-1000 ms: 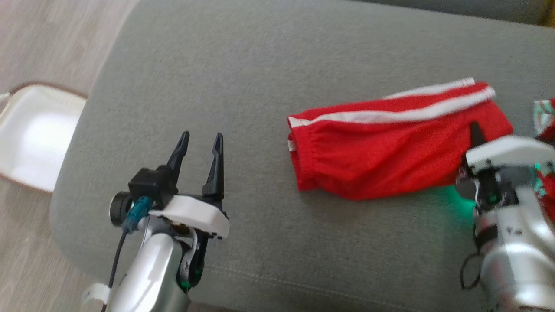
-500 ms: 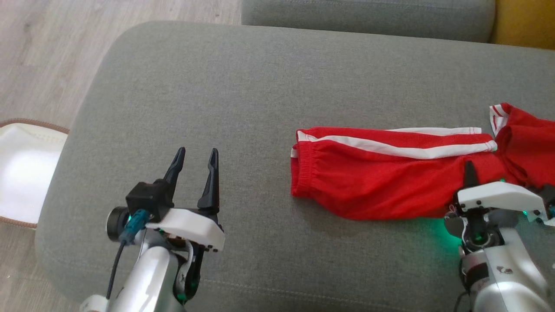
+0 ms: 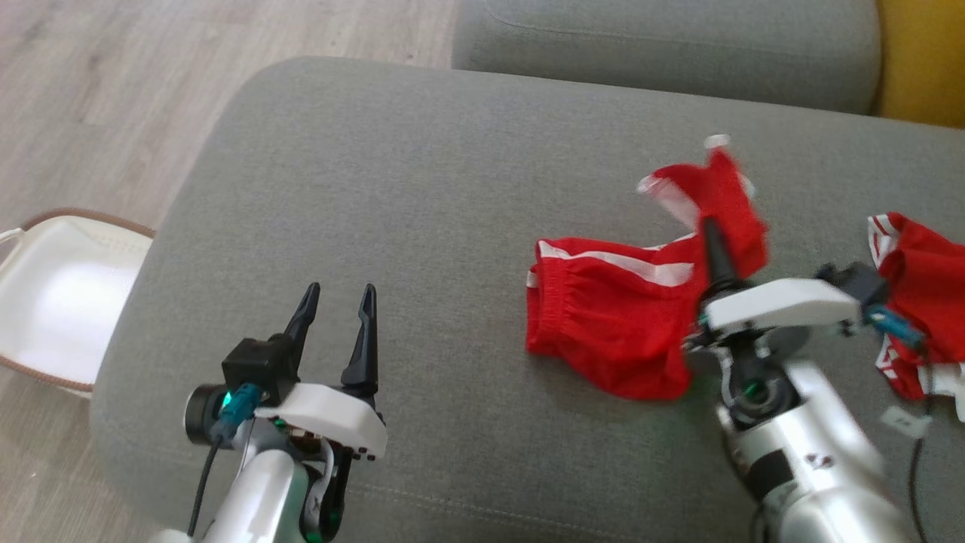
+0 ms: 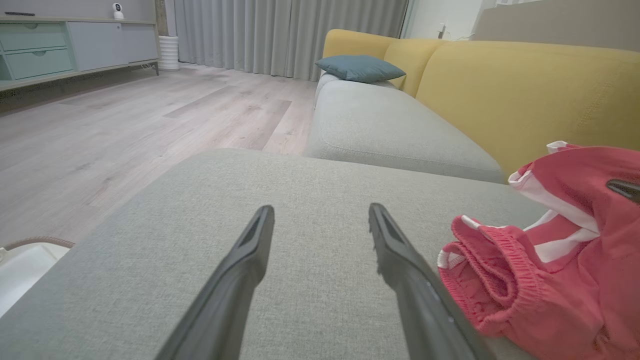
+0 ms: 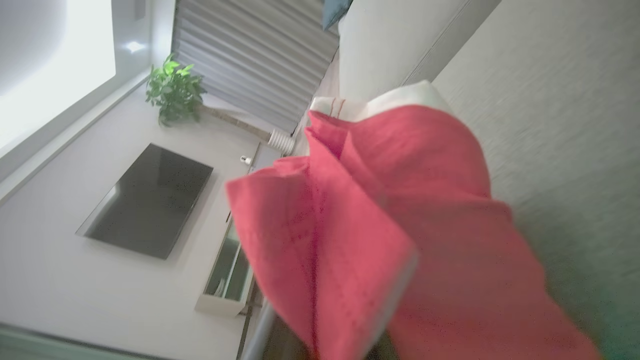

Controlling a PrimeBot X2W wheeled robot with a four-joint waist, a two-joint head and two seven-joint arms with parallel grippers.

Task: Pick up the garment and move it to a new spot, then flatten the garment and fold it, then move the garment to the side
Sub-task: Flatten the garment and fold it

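Jaws of the left gripper [image 3: 341,290] stand apart over bare cushion [image 3: 452,188] in the head view, while the right gripper [image 3: 712,234] is clamped on the red shorts [image 3: 611,324], one end raised at its tips and the rest lying on the cushion just left of them. From the left wrist, the shorts bunch just right of the spread fingers [image 4: 240,280]. From the right wrist, red cloth drapes over the jaws, hiding them.

We see a grey sofa seat [image 3: 422,188] beside a pale wood floor [image 3: 98,98], where 1 white basket [image 3: 60,294] stands, and a blue cushion [image 4: 360,67] lying by the yellow backrest [image 4: 525,85], with grey curtains [image 4: 290,35] beyond.
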